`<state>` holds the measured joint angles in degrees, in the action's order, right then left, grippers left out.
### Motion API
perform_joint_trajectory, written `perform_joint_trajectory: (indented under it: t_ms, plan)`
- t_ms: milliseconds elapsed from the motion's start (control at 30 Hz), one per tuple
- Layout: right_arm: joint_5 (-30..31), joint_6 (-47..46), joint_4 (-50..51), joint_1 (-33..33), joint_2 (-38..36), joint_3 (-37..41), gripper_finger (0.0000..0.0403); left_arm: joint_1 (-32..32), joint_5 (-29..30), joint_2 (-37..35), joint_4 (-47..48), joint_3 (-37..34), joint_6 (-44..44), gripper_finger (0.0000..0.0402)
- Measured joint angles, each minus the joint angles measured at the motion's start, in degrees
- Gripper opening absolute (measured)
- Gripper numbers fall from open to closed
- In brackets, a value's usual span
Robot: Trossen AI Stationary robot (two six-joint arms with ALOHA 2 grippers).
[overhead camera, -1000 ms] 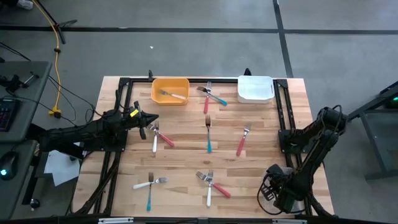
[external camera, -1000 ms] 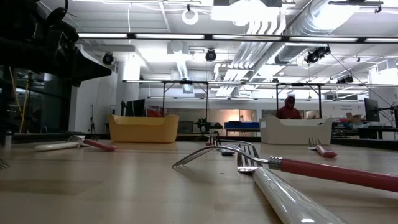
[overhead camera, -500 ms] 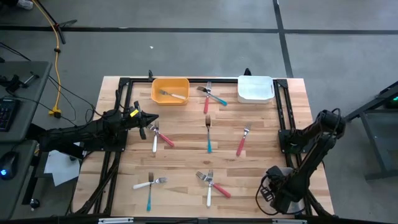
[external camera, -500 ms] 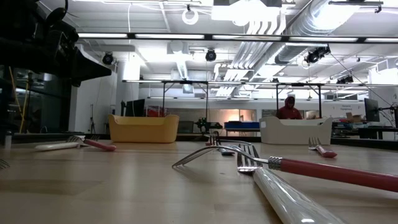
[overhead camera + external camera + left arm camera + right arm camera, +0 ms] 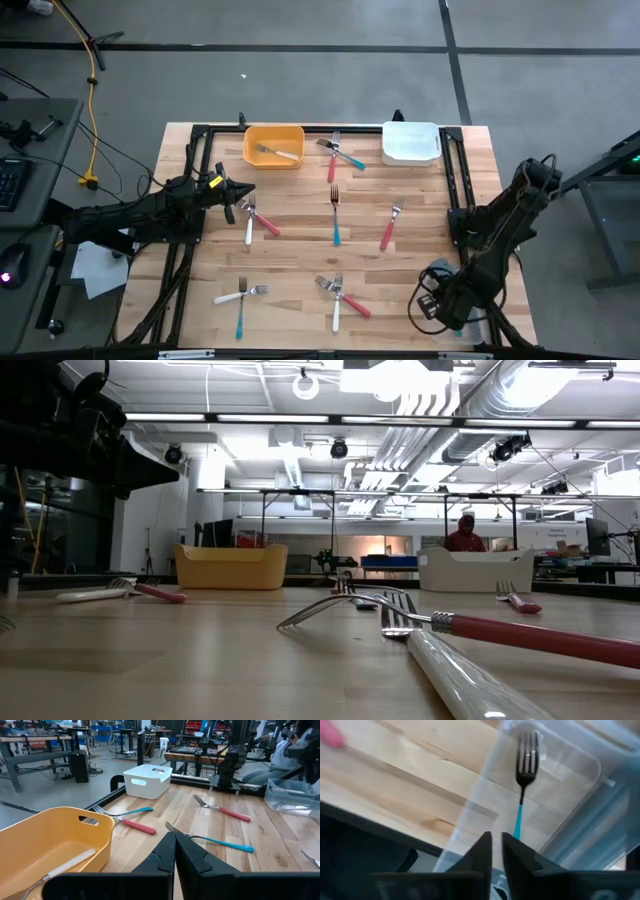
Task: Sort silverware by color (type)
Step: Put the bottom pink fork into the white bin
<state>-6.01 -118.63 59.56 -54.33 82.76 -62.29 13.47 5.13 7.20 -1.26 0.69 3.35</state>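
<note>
While the left claw waited pressed together beside the yellow plastic bin, the right claw was nearly closed above a teal-handled metal fork in a clear plastic container at the desk's edge.

A robotics lab or workshop: exposed ceiling ducts and strip lights run overhead, metal workbenches stand on the far concrete floor, and a seated person works beyond the table.
</note>
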Motion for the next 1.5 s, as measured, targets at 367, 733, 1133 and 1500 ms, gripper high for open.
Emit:
perform_joint_trajectory:
  t_ms: [367, 733, 1133, 1500]
  plan:
    - [7.11, 20.42, 0.89, 12.93, 0.0, -3.29, 0.0002, -0.01, 0.01, 0.01, 0.0, 0.0, -0.02, 0.0]
    - [14.46, 41.42, -16.72, 23.78, 5.57, -3.27, 0.0005, -0.01, 0.02, 0.01, 0.0, 0.0, -0.04, 0.0]
    - [12.14, 51.73, -39.26, 26.57, 22.97, -6.44, 0.0011, 0.0, 0.0, 0.0, 0.0, 0.0, -0.04, 0.0]
    - [11.58, 57.13, -24.27, 26.75, 33.85, -22.8, 0.0113, -0.02, 0.0, 0.02, 0.02, 0.0, 0.0, 0.0]
